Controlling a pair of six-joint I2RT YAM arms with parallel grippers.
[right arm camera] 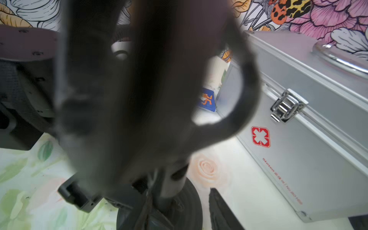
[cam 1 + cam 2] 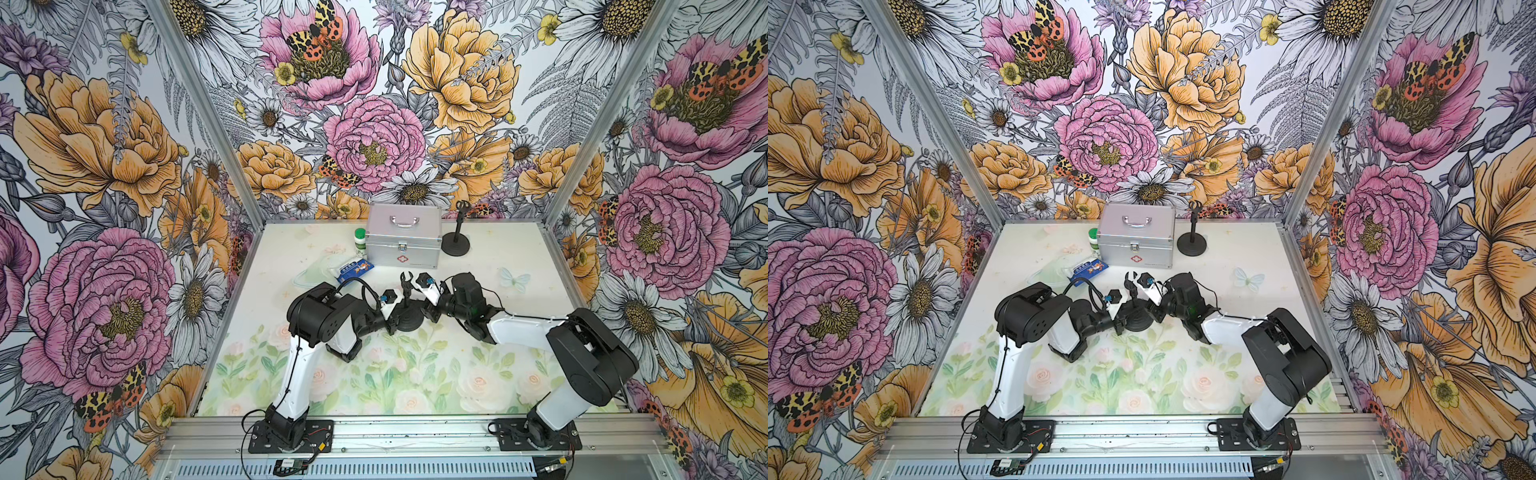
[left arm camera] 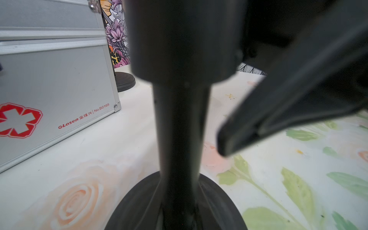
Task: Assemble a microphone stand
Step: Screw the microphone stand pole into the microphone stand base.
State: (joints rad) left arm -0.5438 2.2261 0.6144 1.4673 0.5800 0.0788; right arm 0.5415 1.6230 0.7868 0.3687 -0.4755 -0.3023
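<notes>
Bimanual cell, seen in both top views. A black microphone stand with round disc base (image 2: 409,320), upright post (image 3: 182,129) and forked clip (image 2: 406,279) stands near the middle of the rose-printed surface (image 2: 374,374), between the two arms. The left hand (image 2: 394,322) is closed on the lower part of the post. The right hand (image 2: 427,310) is at the opposite side of the post with its jaws apart; in the left wrist view one of its fingers (image 3: 278,109) lies just beside the post without touching it. At the rear are a silver aluminium case with a red cross (image 2: 402,239), a second assembled black stand (image 2: 456,242), a green-capped white bottle (image 2: 360,240) and a blue-and-white packet (image 2: 353,268).
</notes>
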